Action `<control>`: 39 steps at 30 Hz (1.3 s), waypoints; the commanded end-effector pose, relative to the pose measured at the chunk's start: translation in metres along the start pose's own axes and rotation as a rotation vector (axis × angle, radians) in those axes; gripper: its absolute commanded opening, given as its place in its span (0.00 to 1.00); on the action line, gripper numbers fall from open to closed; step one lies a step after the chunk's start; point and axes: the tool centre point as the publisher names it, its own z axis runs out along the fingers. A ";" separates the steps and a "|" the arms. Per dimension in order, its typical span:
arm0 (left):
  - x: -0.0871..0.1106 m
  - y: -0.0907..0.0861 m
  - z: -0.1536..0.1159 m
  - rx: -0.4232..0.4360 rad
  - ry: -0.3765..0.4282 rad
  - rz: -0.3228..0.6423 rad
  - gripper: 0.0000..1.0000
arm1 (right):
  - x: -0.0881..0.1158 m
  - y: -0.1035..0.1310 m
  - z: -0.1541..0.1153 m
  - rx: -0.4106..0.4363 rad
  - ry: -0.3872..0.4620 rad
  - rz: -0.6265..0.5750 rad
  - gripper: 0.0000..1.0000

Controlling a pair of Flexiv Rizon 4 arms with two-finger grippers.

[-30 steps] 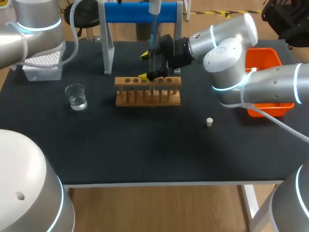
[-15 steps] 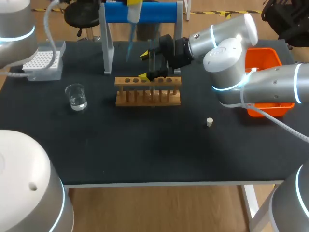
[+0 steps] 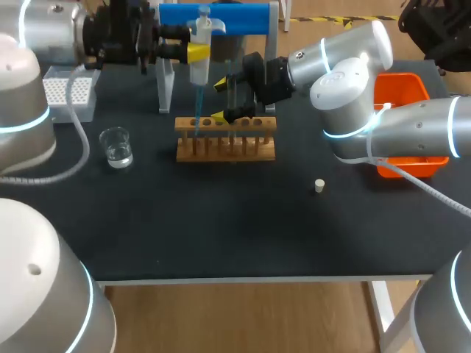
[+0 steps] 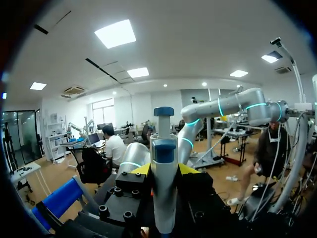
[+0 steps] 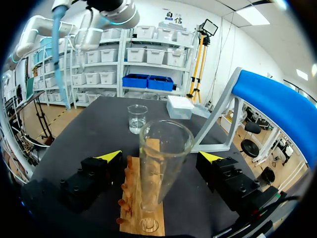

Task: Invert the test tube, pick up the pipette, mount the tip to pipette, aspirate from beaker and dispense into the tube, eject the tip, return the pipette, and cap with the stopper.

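Change: pipette (image 3: pixel 199 72) lower, blue tip (image 3: pixel 196 109) now at left end of wooden rack (image 3: pixel 225 147).
Left gripper (image 3: pixel 197 52): clamped on pipette.
Right gripper (image 3: pixel 220 101): spread wide, test tube (image 5: pixel 161 168) between, untouched, standing in rack.

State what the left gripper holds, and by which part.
The left gripper holds the pipette by its upper body, just below the plunger.

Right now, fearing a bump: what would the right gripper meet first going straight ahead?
Likely the test tube, standing in the rack between the fingers of the right gripper; the beaker lies farther ahead.
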 end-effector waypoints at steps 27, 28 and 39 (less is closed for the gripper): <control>0.008 0.038 0.046 0.051 -0.109 -0.035 0.00 | 0.000 0.000 0.000 0.002 0.000 0.000 1.00; 0.008 0.039 0.046 0.045 -0.124 -0.037 0.00 | 0.000 0.000 0.000 0.002 0.000 0.000 1.00; 0.007 0.042 0.049 0.018 -0.201 -0.042 0.00 | 0.000 0.000 0.000 0.002 0.000 0.000 1.00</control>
